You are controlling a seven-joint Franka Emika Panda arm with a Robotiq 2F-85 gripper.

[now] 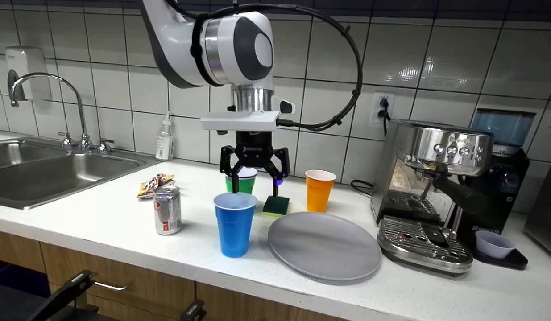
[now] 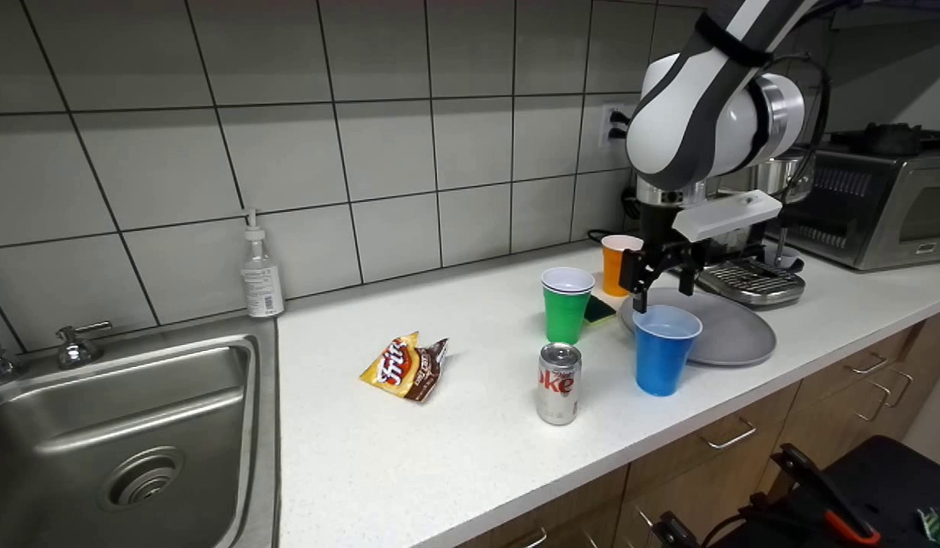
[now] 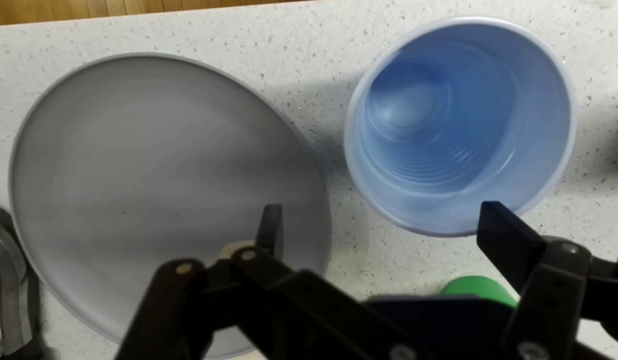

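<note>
Above the counter, my gripper (image 1: 255, 188) hangs pointing down, open, its fingers wide apart with nothing between them. A blue cup (image 1: 234, 232) stands upright just in front of it; in the wrist view one fingertip (image 3: 493, 220) overlaps the near rim of this cup (image 3: 459, 125), whose inside looks bare. Whether they touch I cannot tell. The other finger appears over the grey plate (image 3: 138, 175). Behind the gripper are stacked green cups (image 2: 567, 312), partly hidden in the wrist view. A dark green and yellow sponge (image 1: 276, 205) lies by the plate, near an orange cup (image 1: 320, 194).
A silver soda can (image 2: 559, 388) stands left of the blue cup, with a snack bag (image 2: 405, 369) farther off. An espresso machine (image 1: 436, 156) rises beyond the plate. The sink (image 1: 88, 168) and a soap bottle (image 1: 165, 141) are at the other end. Tiled wall runs behind.
</note>
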